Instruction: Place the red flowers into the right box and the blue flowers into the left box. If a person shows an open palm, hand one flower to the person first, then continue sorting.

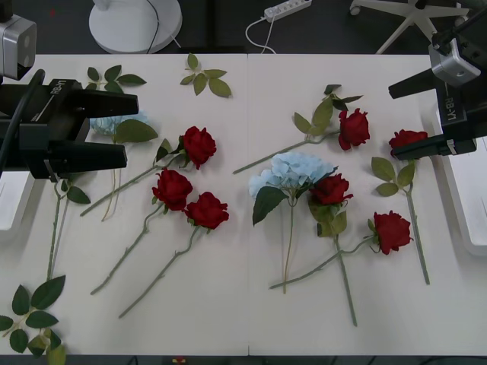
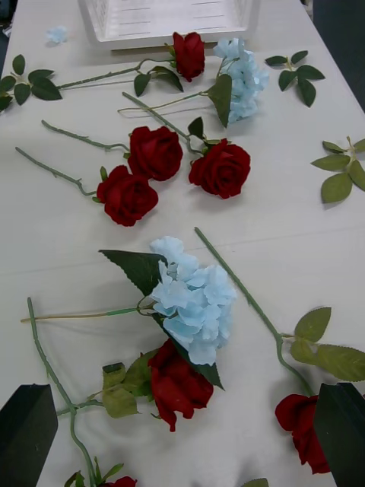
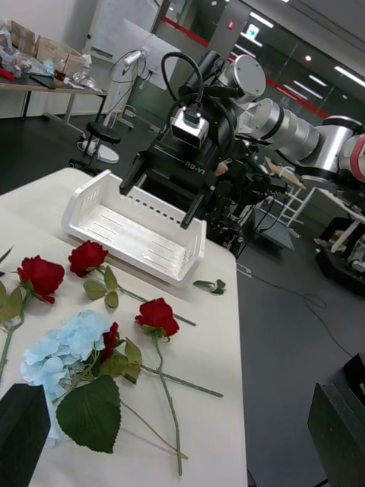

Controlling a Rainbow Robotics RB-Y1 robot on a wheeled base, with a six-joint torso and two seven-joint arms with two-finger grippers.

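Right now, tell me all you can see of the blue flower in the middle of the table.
The blue flower is a pale sky-blue cluster of small fabric-like petals on a thin green stem, with a big dark leaf below the bloom. It lies flat on the white table, stem toward the robot. A red rose rests against its right side.

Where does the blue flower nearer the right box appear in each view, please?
Front view: the blue flower right of centre.
Right wrist view: between this camera and three clustered roses.
Left wrist view: before the right box.
Shared landmark: the red rose against its bloom.
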